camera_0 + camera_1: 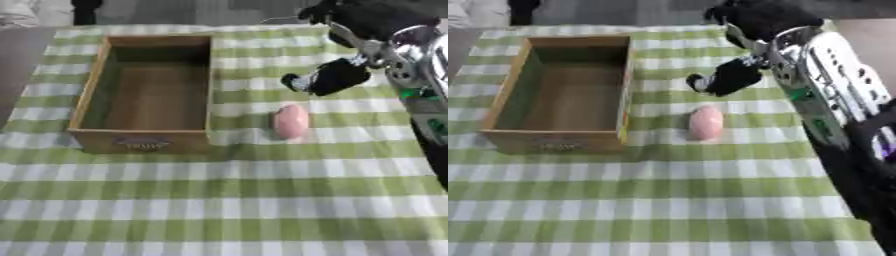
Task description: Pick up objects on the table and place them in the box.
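Note:
A pink egg-shaped object [290,121] lies on the green checked cloth, just right of the wooden box [86,92]. The box is open at the top and nothing shows inside it. My right arm comes in from the right, its silver forearm [820,85] slanting up to the black right hand [759,20] near the table's far edge. The hand hangs above and behind the pink object, apart from it, open and holding nothing. Its thumb [728,75] sticks down toward the cloth, a short way behind the object. My left hand shows in neither view.
The green and white checked cloth [219,200] covers most of the table. The table's far edge runs just behind the box, with dark floor and a pale shape beyond the far left corner.

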